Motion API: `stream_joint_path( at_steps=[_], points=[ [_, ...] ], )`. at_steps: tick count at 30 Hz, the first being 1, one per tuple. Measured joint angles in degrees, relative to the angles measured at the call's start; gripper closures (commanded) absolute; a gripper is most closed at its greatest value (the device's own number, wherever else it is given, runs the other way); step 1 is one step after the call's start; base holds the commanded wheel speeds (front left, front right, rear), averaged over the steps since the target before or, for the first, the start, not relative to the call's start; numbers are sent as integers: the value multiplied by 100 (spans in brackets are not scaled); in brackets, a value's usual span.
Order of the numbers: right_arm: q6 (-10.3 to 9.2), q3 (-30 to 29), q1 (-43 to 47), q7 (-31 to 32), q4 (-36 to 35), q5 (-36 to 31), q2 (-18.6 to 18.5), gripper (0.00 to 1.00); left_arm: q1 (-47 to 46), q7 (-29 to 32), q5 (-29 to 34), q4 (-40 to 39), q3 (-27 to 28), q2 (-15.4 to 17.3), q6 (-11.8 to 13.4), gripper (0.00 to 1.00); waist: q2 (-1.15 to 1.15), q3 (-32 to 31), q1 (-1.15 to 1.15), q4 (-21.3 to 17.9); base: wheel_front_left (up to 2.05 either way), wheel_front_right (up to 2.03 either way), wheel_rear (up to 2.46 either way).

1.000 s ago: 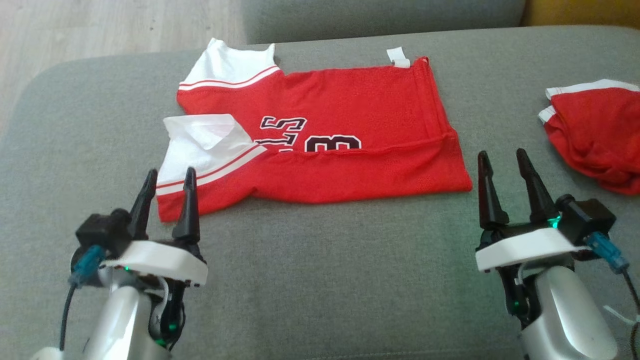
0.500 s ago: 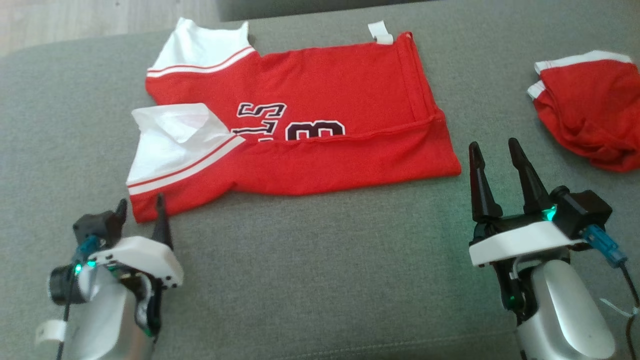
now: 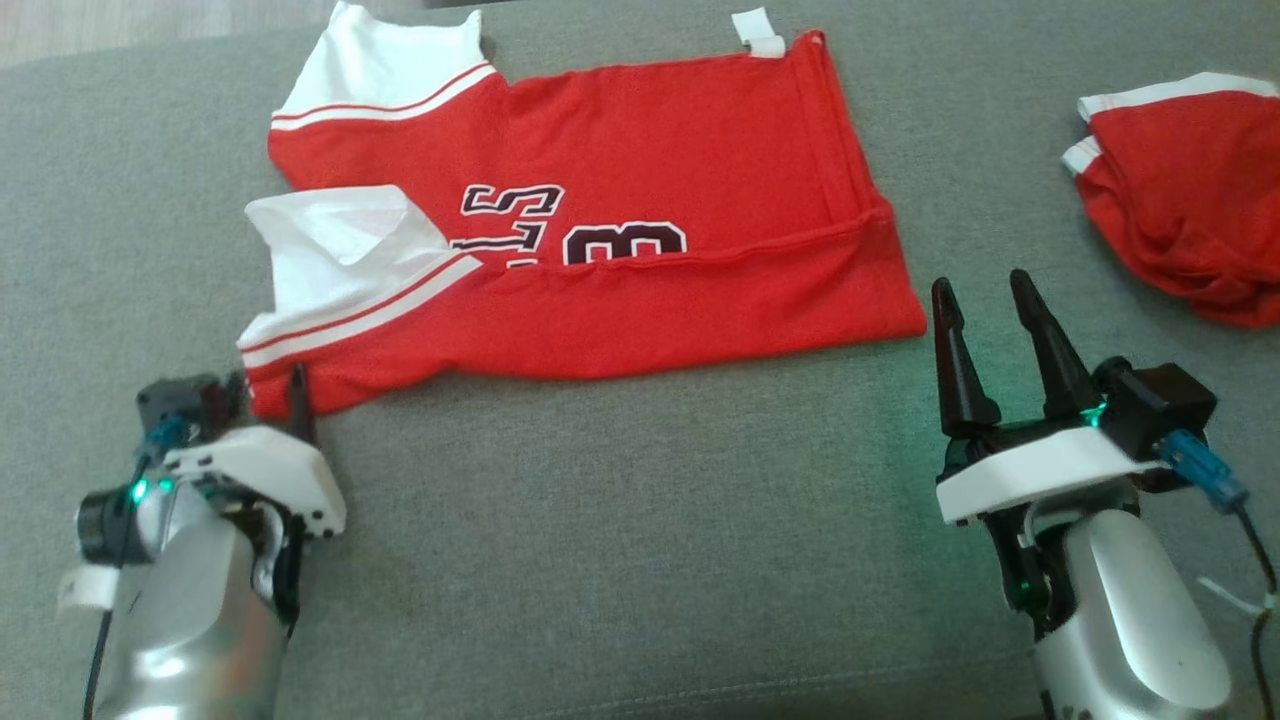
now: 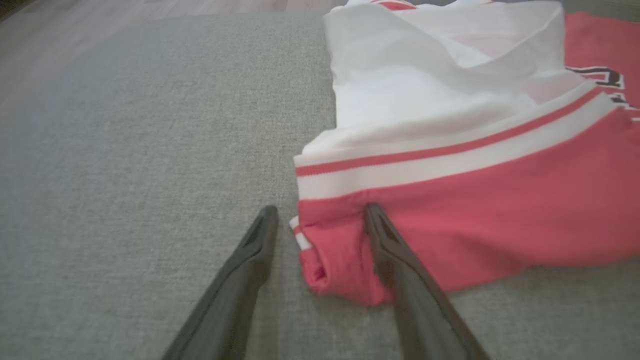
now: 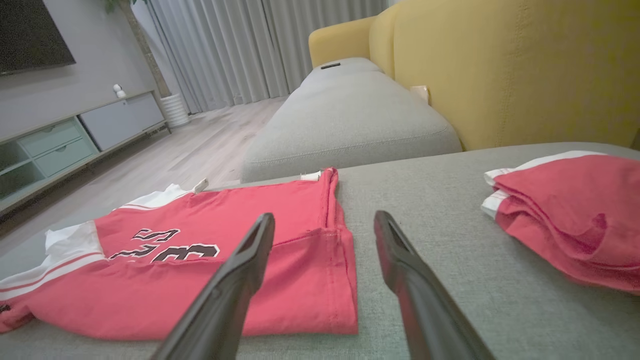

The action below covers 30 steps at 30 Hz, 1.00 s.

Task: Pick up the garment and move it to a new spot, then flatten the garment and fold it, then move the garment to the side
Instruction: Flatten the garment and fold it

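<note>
Moved forward since before, left hand (image 4: 321, 209) is held open, one finger laid on the near corner of the garment (image 3: 650, 150), the other on the grey cushion (image 3: 620, 520). Garment is spread there. Right hand (image 3: 983, 285) is held open near its right corner.

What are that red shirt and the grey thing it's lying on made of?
Red shirt: looks like a soft, matte knit jersey, judging by its limp folds, stitched hem and printed lettering. Grey cushion: seemingly coarse woven upholstery fabric, matte; a fine crisscross weave shows up close.
</note>
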Motion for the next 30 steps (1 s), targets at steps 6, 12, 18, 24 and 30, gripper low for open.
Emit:
stream_joint_path(
  at_steps=[6, 12, 18, 24, 30],
  points=[
    [0, -172, -7, 258, 210, -136, 9, 0, -230, -27, 81, 31, -191, -42, -155, 100, 0, 51, 1, 120, 0, 0, 0],
    [0, -470, -211, 543, 600, -75, 12, 0, -229, -35, 321, -858, -338, 3, -191, 100, 0, 51, 0, 306, 0, 0, 0],
    [1, -556, -545, 877, 1324, 207, 14, 0, -142, -37, 511, -1552, -488, 42, -220, 100, 0, 79, 1, 463, 0, 0, 0],
    [0, -578, -1021, 1076, 2334, 470, 14, 0, -46, -37, 552, -1717, -535, 37, -264, 100, 0, 125, 1, 545, 0, 0, 0],
    [0, -188, -1687, 1015, 3174, 338, -24, 100, -44, -37, 568, -1788, -638, 25, -316, 100, 0, 131, 0, 593, 0, 0, 0]
  ],
)
